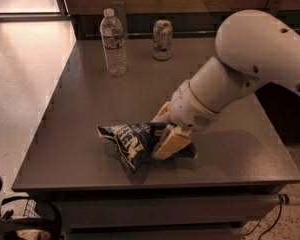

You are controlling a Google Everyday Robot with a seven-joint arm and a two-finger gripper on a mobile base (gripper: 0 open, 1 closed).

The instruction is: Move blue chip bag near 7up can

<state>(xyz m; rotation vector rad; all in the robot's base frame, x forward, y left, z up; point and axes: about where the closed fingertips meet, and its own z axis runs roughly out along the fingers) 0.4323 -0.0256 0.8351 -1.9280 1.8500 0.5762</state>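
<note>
The blue chip bag (pixel 130 140) lies crumpled on the grey table (pixel 80 99) near its front edge. My gripper (pixel 165 129) comes down from the right onto the bag's right end. Its tan fingers (pixel 171 143) sit on either side of the foil and are closing on it. The bag still rests on the table. The 7up can (pixel 163 39) stands upright at the table's far edge, well behind the bag and gripper.
A clear plastic water bottle (pixel 114 43) with a white cap stands at the back left, left of the can. My white arm (pixel 255 59) reaches in over the table's right side. The table's front edge is close below the bag.
</note>
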